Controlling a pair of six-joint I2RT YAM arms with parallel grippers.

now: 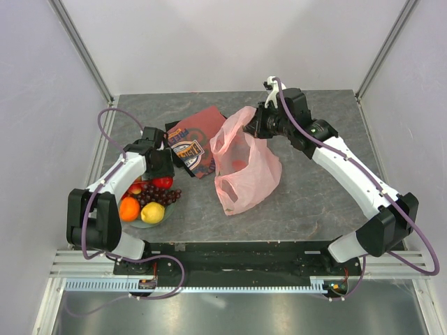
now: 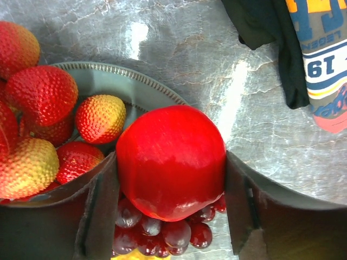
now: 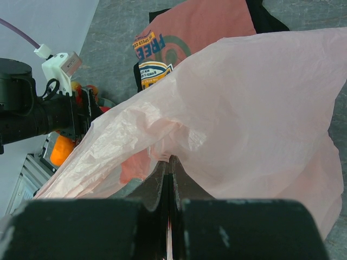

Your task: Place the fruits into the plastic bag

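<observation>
Top external view: two arms work a grey table (image 1: 314, 209) from opposite sides. At left, the left claw (image 1: 162, 171) sits over the far edge of a pale green plate (image 1: 159, 222) and grips a red apple (image 1: 163, 183). An orange (image 1: 129, 209), a yellow lemon (image 1: 152, 212) and dark grapes (image 1: 159, 196) lie on the plate nearer the arm bases.

From the left wrist, the left claw (image 2: 171, 181) has a finger pressed against each side of the red apple (image 2: 171, 151). The grapes (image 2: 162, 233) lie below it and the strawberries (image 2: 43, 92) are heaped at the left of the plate (image 2: 143, 82).

At centre, the pink plastic bag (image 1: 244, 164) slumps on the table, well apart from the plate. Its upper edge is raised by the right claw (image 1: 255, 124). A folded red printed cloth (image 1: 194, 146) lies just beside the bag, between the two arms.

The right wrist view shows the right claw (image 3: 168, 162) pinched tight on a fold of the plastic bag (image 3: 260, 108), with no gap between its fingers. A reddish shape shows through the film, but what it is cannot be told.
</observation>
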